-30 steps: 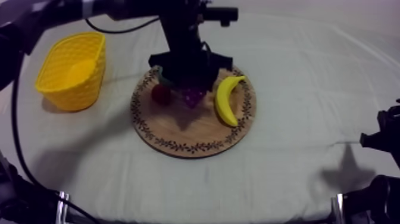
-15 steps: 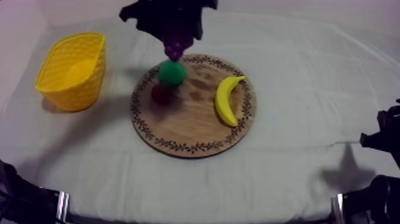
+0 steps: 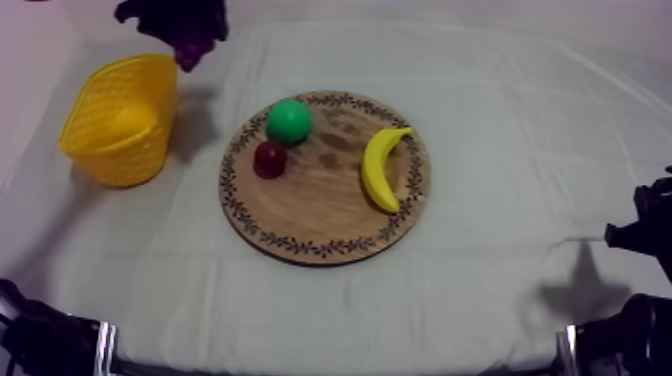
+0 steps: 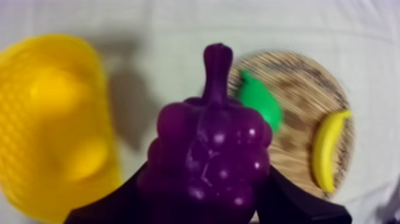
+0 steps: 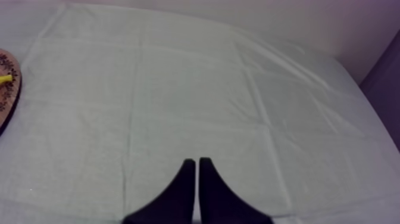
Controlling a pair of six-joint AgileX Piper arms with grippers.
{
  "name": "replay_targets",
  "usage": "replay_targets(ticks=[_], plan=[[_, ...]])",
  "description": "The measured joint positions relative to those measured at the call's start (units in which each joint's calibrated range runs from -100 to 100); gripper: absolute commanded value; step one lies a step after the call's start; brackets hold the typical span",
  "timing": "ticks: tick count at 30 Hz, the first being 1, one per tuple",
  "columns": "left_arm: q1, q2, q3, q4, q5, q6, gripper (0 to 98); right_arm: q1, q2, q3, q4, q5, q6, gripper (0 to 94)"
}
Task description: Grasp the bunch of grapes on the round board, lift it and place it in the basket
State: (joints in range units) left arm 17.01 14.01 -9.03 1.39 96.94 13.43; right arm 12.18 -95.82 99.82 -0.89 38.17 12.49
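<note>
Grey-white cloth [image 3: 480, 290] covers the table, where a round wooden board with a patterned rim [image 3: 300, 243] carries a green toy pear [image 3: 289, 121], a small red fruit [image 3: 269, 159] and a yellow toy banana [image 3: 382, 168]. Left gripper [image 3: 185, 30] is clamped on the purple bunch of grapes [image 4: 208, 155], held aloft just beside the yellow woven basket [image 3: 120, 120], clear of the board. Right gripper [image 5: 195, 162] sits over bare cloth, fingers pressed together on nothing.

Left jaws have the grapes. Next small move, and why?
Probably carry the left gripper sideways toward the yellow basket: the bunch of grapes hangs beside its rim, over cloth, not over the opening, so releasing now would likely miss.
</note>
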Motion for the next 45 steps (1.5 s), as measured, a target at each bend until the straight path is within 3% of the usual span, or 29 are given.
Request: replay_targets(ticks=[8, 14, 21, 31, 35, 41, 45], plan=[[-8.99, -1.34, -1.52, -2.56, 2.02, -3.14, 46.9, 0.0, 0.0, 0.0, 0.0, 0.0, 0.0, 0.3], [-13.19, -1.76, -2.66, -3.33, 2.73, -4.39, 46.9, 0.0, 0.0, 0.0, 0.0, 0.0, 0.0, 0.3], [-14.42, 0.68, -1.44, -3.08, 2.15, -4.32, 47.1, 0.0, 0.0, 0.0, 0.0, 0.0, 0.0, 0.3], [-15.32, 7.54, 4.94, -2.42, -3.5, -4.05, 49.7, 0.0, 0.0, 0.0, 0.0, 0.0, 0.0, 0.3], [-15.54, 10.08, 6.99, -2.31, -5.53, -3.95, 57.3, 0.0, 0.0, 0.0, 0.0, 0.0, 0.0, 0.3], [-16.01, 12.68, 9.04, -1.4, -8.23, -4.29, 84.3, 0.0, 0.0, 0.0, 0.0, 0.0, 0.0, 0.3], [-16.21, 12.83, 9.18, -1.4, -9.11, -4.67, 92.6, 0.0, 0.0, 0.0, 0.0, 0.0, 0.0, 0.3]])
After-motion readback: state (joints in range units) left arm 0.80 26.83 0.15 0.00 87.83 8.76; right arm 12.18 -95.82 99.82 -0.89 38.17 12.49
